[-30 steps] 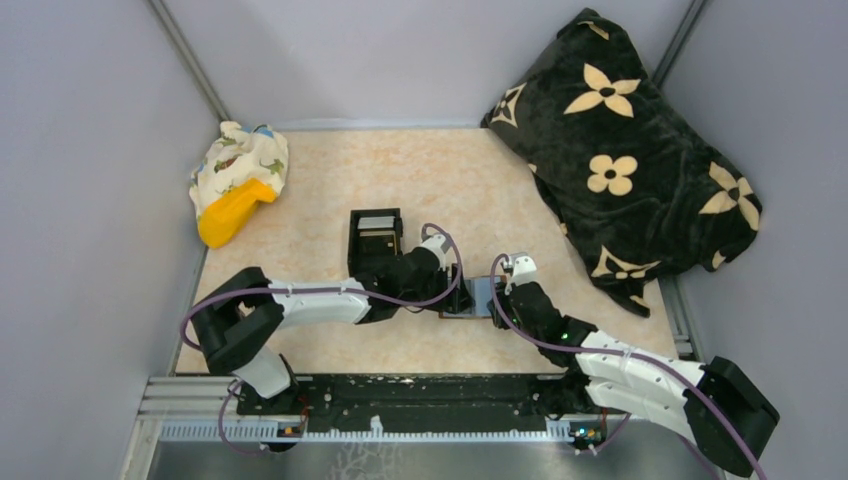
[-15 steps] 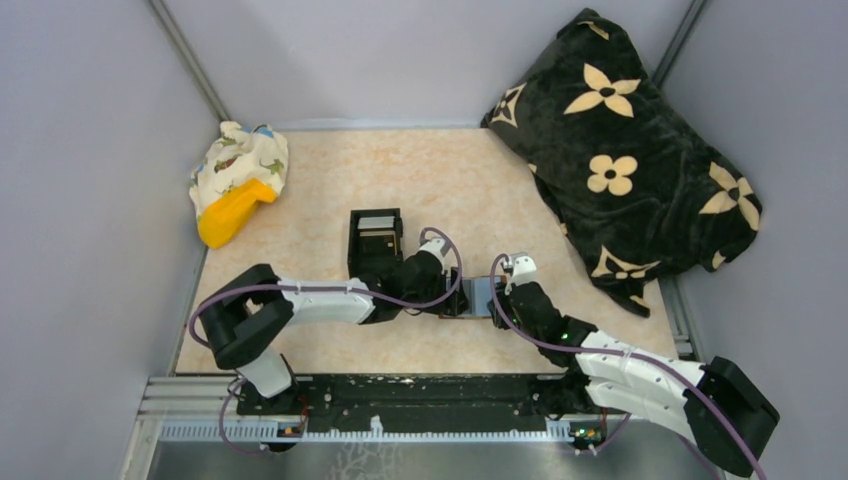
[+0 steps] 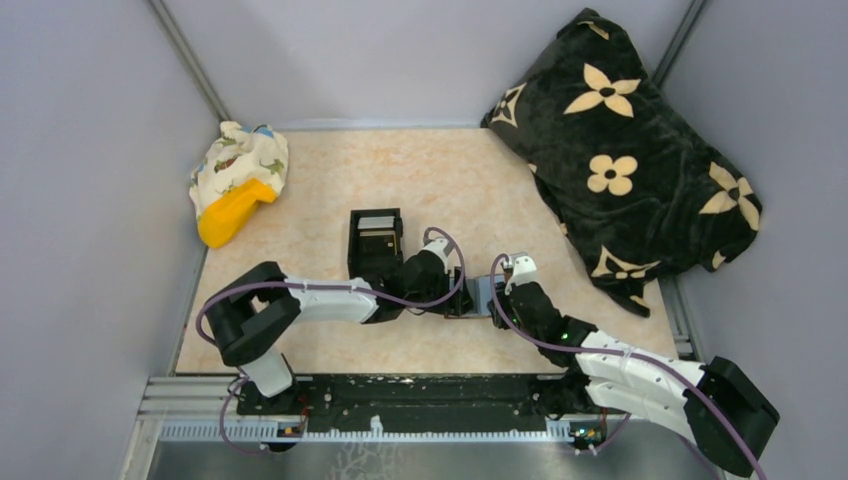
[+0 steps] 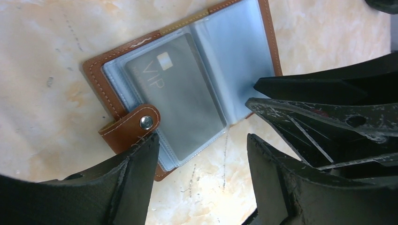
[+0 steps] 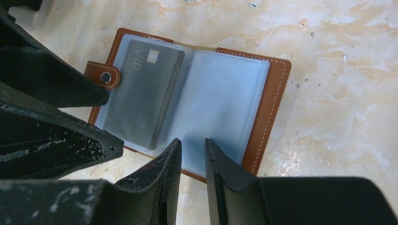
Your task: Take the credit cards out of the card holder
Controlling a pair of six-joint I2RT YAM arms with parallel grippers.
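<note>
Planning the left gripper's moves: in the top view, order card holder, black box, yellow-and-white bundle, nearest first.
1. card holder, under the left gripper.
2. black box, just beyond, leftward.
3. yellow-and-white bundle, far left edge.

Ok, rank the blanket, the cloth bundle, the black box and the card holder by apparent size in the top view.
1. blanket
2. cloth bundle
3. black box
4. card holder, smallest as it shows, though partly covered, so its full size is unsure.
</note>
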